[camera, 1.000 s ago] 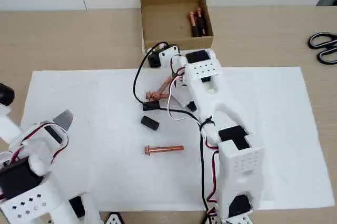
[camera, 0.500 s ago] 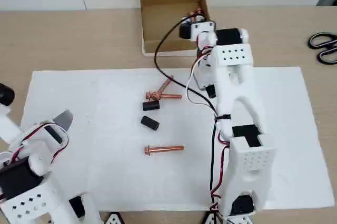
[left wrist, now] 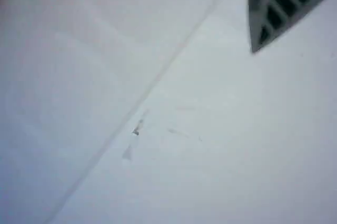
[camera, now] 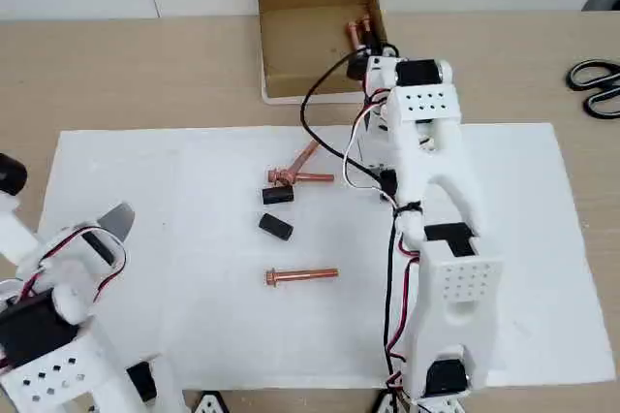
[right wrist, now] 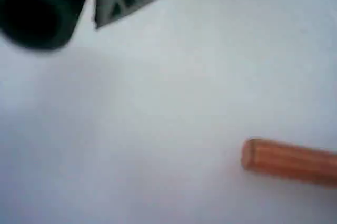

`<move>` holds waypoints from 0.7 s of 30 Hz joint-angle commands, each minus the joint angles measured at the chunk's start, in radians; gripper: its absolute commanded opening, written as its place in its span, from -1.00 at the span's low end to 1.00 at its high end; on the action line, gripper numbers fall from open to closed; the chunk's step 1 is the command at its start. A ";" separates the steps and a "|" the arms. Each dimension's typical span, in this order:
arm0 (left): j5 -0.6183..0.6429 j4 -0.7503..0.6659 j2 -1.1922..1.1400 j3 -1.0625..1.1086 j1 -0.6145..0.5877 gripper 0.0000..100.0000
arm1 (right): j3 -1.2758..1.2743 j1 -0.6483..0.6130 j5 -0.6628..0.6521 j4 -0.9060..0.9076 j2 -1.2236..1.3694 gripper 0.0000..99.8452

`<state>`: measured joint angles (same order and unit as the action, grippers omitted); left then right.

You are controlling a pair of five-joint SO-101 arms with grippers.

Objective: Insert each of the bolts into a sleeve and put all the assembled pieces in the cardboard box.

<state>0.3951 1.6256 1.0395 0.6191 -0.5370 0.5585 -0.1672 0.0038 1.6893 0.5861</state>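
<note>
Right gripper (camera: 363, 59) above paper in front of cardboard box (camera: 291, 15); left gripper (camera: 114, 222) above paper (camera: 145, 171) edge. Grip state of both: cannot be determined. Loose on paper: three bolts (camera: 302, 275), two sleeves (camera: 275, 227).

A white arm (camera: 431, 156) stretches up across the paper sheet (camera: 145, 171), its jaws short of the cardboard box (camera: 300, 40). Beyond the jaws, inside the box, lie copper-and-black assembled pieces (camera: 358, 33). Behind the jaws and off to one side sit two crossed bolts (camera: 302, 174), two black sleeves (camera: 278, 194) and a third bolt (camera: 302, 275). The other arm's gripper (camera: 114, 222) hangs well apart from them all.
</note>
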 commanded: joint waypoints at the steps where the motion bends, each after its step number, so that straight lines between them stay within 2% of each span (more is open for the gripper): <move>1: -0.005 -0.021 0.009 -0.005 0.002 -0.38 | 0.006 0.005 0.032 0.015 -0.001 -0.59; 21: -0.005 -0.021 0.009 -0.005 0.002 -0.38 | 0.011 -0.036 0.060 -0.033 0.082 -0.62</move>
<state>0.3951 1.6256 1.0395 0.6191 -0.5370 0.5600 -0.1841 0.0361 1.6724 0.6797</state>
